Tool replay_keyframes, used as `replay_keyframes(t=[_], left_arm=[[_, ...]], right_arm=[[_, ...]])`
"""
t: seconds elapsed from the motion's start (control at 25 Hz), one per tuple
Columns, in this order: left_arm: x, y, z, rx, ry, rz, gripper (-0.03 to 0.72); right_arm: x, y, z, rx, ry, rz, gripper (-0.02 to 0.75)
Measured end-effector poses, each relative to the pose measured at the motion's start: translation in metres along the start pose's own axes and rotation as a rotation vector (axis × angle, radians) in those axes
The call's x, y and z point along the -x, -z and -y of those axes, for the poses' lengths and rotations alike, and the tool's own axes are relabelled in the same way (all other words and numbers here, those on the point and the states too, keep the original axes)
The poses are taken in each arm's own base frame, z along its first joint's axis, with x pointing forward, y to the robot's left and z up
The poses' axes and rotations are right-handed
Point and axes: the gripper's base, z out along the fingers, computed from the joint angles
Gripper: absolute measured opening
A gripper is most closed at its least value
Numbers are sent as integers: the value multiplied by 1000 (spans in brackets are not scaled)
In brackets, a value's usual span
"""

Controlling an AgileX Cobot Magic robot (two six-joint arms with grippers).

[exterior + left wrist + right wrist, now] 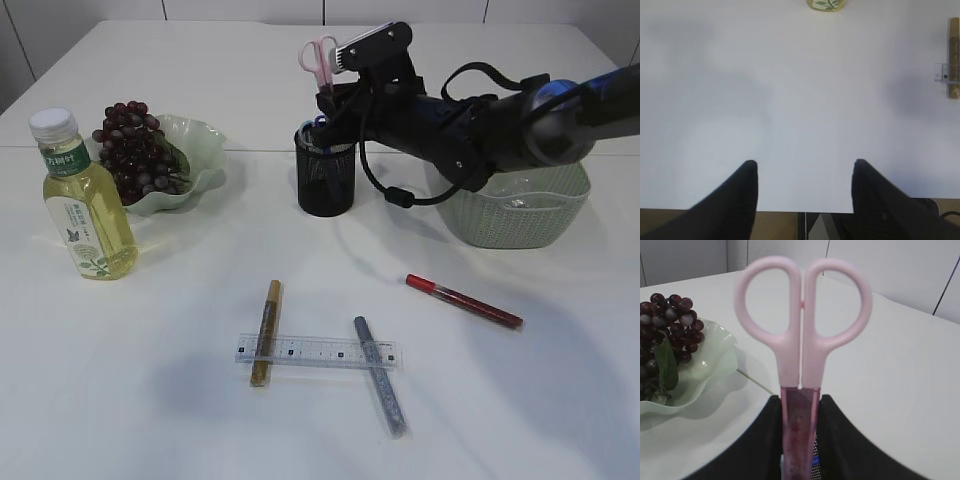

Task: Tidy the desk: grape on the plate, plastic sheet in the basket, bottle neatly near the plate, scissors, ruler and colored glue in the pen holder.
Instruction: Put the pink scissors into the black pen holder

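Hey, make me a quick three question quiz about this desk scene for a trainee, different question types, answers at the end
1. True or false: the grapes already lie on the green plate.
2. Which item is the right gripper shut on? A) red glue pen B) pink scissors C) ruler
3. Fill in: the clear ruler lies across the gold glue pen and the ______ glue pen.

Key:
1. True.
2. B: the pink scissors stand upright, handles up, over the black pen holder.
3. Silver; the red glue pen lies apart near the basket.
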Motion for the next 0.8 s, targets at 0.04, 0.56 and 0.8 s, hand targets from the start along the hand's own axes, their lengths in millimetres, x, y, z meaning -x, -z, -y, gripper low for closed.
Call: replay_keyframes(t=[0.04, 0.56, 0.8], left_arm=[[0, 0, 0, 0, 0, 0, 435], [0, 0, 0, 0, 0, 0, 435], [0, 0, 0, 0, 0, 0, 435]], right_arm=[[-1, 0, 0, 0, 0, -5, 184], [-7, -2, -1, 1, 0, -26, 184], [-11, -3, -1, 1, -1, -46, 185]])
